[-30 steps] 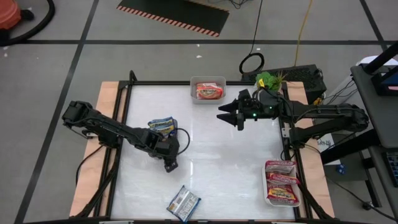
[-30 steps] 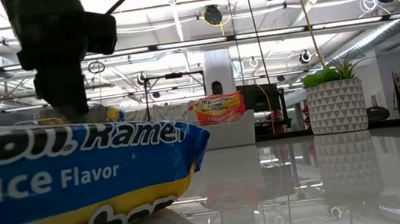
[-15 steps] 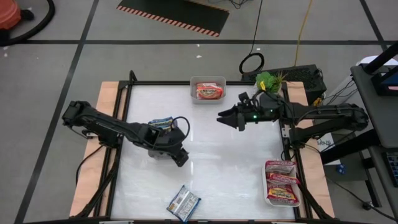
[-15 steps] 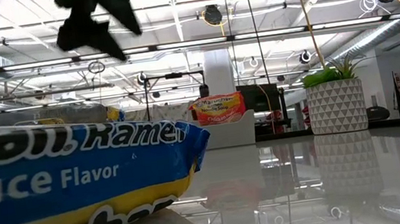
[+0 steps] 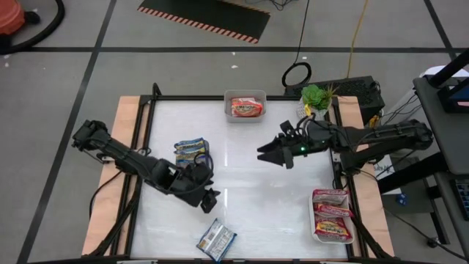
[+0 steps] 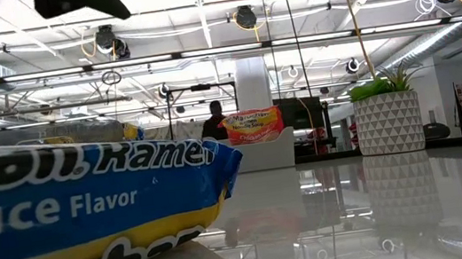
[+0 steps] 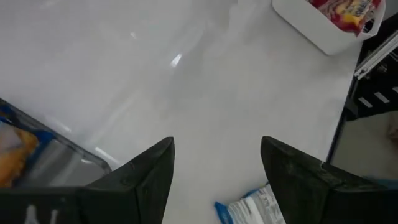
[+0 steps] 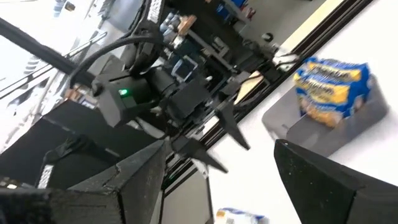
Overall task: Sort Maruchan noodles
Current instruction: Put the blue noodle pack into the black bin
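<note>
My left gripper [image 5: 211, 199] [image 7: 214, 143] hangs open above bare table at the middle left, holding nothing. One blue-and-yellow noodle packet [image 5: 217, 240] [image 7: 255, 208] lies flat near the front edge, just beyond it. More blue packets [image 5: 192, 149] lie in a grey tray [image 8: 323, 130] behind my left gripper. An orange packet [image 5: 246, 108] sits in a tray at the far edge. Red packets [image 5: 331, 217] fill a white tray [image 7: 311, 34] at the right. My right gripper [image 5: 262, 154] [image 8: 221, 146] is open and raised at the middle right, pointing level toward the table's left.
A potted plant [image 5: 315, 95] stands at the far right corner. The table's black frame [image 5: 146, 147] runs along its edges. Open white tabletop [image 5: 271, 205] lies between the two grippers and the front edge. In the low view the loose blue packet [image 6: 90, 211] fills the foreground.
My left gripper has risen from close above the table and swung toward the near edge, tipping from pointing straight down to slanting. My right gripper has swung a little toward the near edge and rolled. No packet has moved.
</note>
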{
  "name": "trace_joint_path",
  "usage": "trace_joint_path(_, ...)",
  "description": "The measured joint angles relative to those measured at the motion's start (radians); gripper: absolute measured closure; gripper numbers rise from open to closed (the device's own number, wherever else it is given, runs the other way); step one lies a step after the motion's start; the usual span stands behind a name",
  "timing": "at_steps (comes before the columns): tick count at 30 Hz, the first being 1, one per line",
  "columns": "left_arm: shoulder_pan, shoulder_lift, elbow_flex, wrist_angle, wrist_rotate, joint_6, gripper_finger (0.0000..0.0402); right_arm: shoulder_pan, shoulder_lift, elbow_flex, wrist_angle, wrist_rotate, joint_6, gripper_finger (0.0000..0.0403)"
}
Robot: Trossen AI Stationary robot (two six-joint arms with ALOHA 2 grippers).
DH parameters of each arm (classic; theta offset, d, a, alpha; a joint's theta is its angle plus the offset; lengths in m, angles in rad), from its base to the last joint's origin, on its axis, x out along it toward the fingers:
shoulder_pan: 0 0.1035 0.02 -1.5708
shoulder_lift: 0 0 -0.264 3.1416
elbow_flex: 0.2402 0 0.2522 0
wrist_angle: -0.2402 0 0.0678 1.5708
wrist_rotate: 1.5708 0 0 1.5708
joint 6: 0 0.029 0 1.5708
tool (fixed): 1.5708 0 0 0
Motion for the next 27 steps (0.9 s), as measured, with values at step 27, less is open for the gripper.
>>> trace_joint_path(27, -0.31, 0.409, 0.199, 0.087, 0.229, -0.472, 0.0158, 0.255, -0.007, -0.001, -0.068, -0.186, 0.018, 0.0112)
